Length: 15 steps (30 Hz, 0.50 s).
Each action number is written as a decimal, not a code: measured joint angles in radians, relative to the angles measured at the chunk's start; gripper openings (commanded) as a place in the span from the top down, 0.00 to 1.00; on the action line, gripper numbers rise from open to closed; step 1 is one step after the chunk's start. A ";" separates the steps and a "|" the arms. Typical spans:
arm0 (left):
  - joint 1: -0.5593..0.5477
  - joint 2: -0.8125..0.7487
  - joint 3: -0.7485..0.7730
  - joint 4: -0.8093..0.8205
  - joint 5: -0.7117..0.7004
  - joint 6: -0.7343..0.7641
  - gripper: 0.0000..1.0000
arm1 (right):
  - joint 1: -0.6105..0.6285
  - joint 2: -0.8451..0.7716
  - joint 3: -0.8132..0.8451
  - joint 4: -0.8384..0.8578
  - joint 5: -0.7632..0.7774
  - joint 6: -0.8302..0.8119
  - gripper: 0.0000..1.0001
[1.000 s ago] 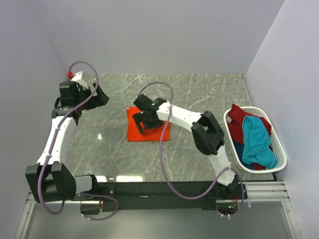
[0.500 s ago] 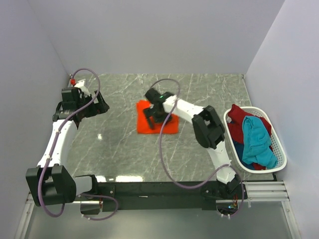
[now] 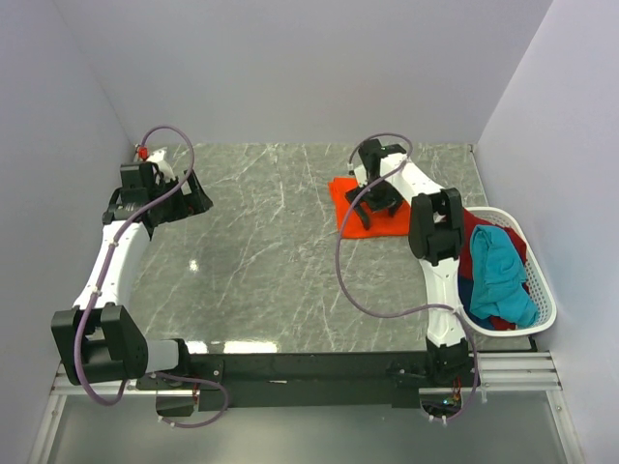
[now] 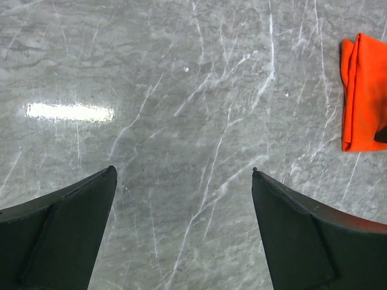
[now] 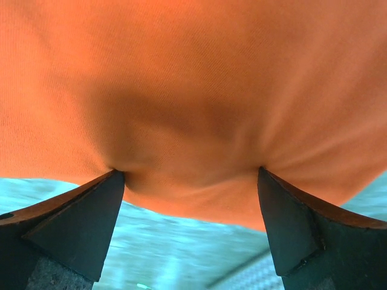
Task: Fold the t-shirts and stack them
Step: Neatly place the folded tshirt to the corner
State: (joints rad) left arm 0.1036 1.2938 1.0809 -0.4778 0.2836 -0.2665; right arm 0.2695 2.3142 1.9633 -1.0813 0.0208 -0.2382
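A bright orange t-shirt (image 3: 356,207), folded into a small rectangle, lies at the back right of the marble table (image 3: 261,280). My right gripper (image 3: 373,199) stands over it, open, both fingertips pressing into the cloth (image 5: 193,78) with nothing pinched between them (image 5: 189,172). My left gripper (image 3: 190,194) hovers open and empty at the far left (image 4: 182,170); its view catches the orange t-shirt (image 4: 363,90) at the right edge. More t-shirts sit in the basket: teal (image 3: 499,267), dark red (image 3: 464,225) and a bit of blue (image 3: 465,290).
The white plastic basket (image 3: 545,293) stands at the right table edge, just right of the orange shirt. Grey walls close in the back and both sides. The right arm's cable loops over the table's middle right.
My right gripper has slid the folded orange t-shirt from the table's middle to the back right, close to the basket. The left arm has barely moved.
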 measured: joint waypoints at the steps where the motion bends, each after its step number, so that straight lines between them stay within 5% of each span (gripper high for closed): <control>1: 0.000 0.000 0.002 -0.002 0.002 0.000 0.01 | -0.007 0.010 0.017 -0.016 0.006 -0.033 0.04; 15: 0.000 0.000 0.004 -0.003 0.008 0.000 0.01 | -0.184 0.096 0.166 -0.096 0.145 -0.286 0.04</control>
State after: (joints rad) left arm 0.1036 1.2938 1.0851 -0.4805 0.2913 -0.2661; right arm 0.0853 2.4100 2.1288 -1.1774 0.1661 -0.5243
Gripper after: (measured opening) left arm 0.994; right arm 0.963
